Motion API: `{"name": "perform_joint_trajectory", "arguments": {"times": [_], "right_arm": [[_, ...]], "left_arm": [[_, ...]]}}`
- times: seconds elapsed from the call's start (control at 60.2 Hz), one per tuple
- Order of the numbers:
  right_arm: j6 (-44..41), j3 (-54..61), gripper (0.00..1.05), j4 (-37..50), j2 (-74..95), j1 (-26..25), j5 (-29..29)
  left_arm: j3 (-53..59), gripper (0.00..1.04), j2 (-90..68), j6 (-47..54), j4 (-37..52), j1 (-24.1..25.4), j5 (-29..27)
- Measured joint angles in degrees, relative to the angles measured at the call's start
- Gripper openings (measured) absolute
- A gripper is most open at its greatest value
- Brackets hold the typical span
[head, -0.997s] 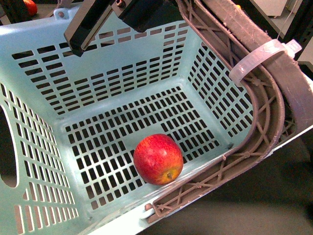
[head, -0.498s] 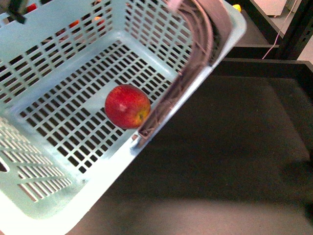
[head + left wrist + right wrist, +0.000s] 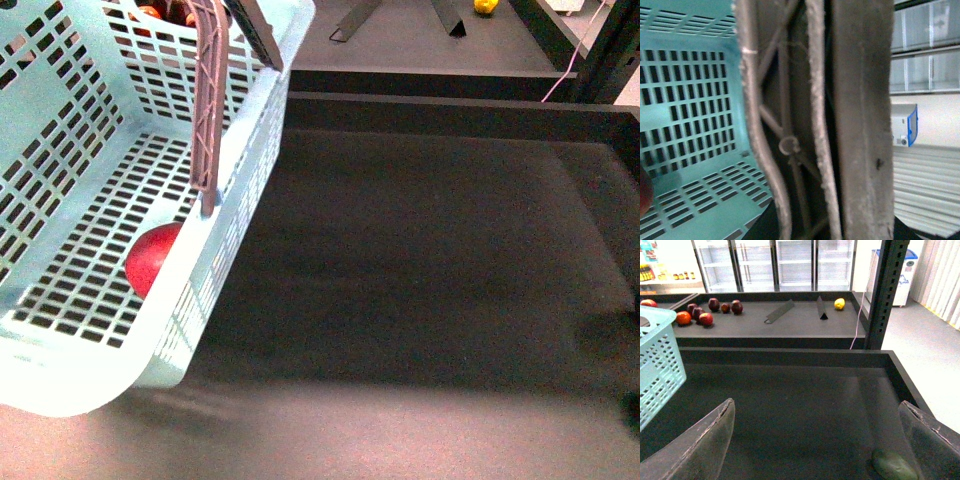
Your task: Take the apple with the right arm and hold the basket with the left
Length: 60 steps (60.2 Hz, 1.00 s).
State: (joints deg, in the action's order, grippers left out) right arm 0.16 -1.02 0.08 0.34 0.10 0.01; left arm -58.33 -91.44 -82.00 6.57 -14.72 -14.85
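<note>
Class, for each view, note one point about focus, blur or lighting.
Front view: a pale sheen washes the near table; the basket wall half hides the apple. Left wrist view: the handle is so close that it looks soft and fills the frame. Right wrist view: the right claw stands open, its fingers blurred, the far counter sharp.

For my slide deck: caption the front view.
Tilted mint-blue basket at left, red apple lying inside; dark table beside it.

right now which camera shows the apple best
The front view: the apple lies in the basket, partly hidden by its near wall. The left wrist view catches only a red sliver at its edge; the right wrist view shows none of it.
</note>
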Motion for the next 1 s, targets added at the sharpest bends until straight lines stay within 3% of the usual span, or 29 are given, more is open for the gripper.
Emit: {"name": "perform_joint_trajectory", "arguments": {"times": [0.133,0.299,0.648,0.997], "right_arm": [[0.00,0.00,0.96,0.00,0.00,0.00,0.00],[0.00,0.00,0.96,0.00,0.00,0.00,0.02],[0.00,0.00,0.96,0.00,0.00,0.00,0.02],[0.00,0.00,0.96,0.00,-0.02,0.00,0.02]], "left_arm": [[-2.82,0.15,-6.51,-4.52,0.02,3.52,-0.79],[-2.25,0.15,-8.00,-7.48,-0.17,4.48,-0.98],[6.36,0.15,-8.00,-11.30,0.66,8.07,-0.98],[8.98,0.15,-8.92,-9.75,0.94,7.34,-0.31]]}}
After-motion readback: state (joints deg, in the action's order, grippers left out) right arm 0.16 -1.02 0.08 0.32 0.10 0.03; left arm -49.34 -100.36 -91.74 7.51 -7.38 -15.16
